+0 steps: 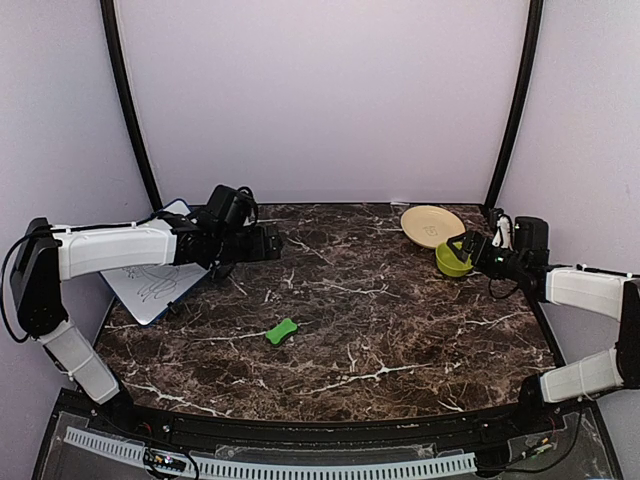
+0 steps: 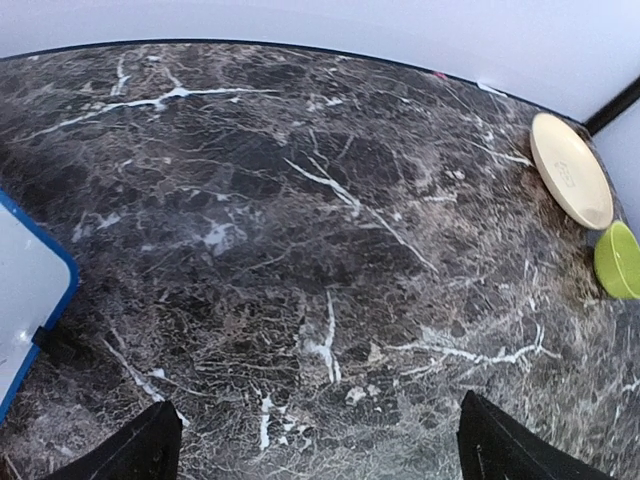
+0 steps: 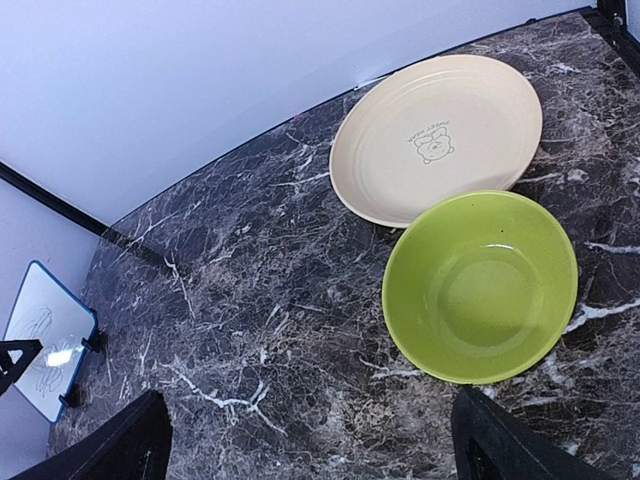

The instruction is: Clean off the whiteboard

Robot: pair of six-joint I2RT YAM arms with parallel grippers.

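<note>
The whiteboard (image 1: 150, 285) lies at the table's left edge, white with a blue rim and dark scribbles, partly hidden under my left arm. Its corner shows in the left wrist view (image 2: 25, 300) and it shows small in the right wrist view (image 3: 45, 340). A green bone-shaped eraser (image 1: 282, 331) lies on the marble, nearer than both grippers. My left gripper (image 1: 275, 242) is open and empty, above bare marble right of the board (image 2: 320, 455). My right gripper (image 1: 462, 250) is open and empty, beside the green bowl (image 3: 310, 445).
A cream plate (image 1: 432, 225) and a green bowl (image 1: 452, 262) sit at the back right; both show in the right wrist view, plate (image 3: 440, 135) and bowl (image 3: 480, 285). Black frame posts (image 1: 130, 110) stand at the back corners.
</note>
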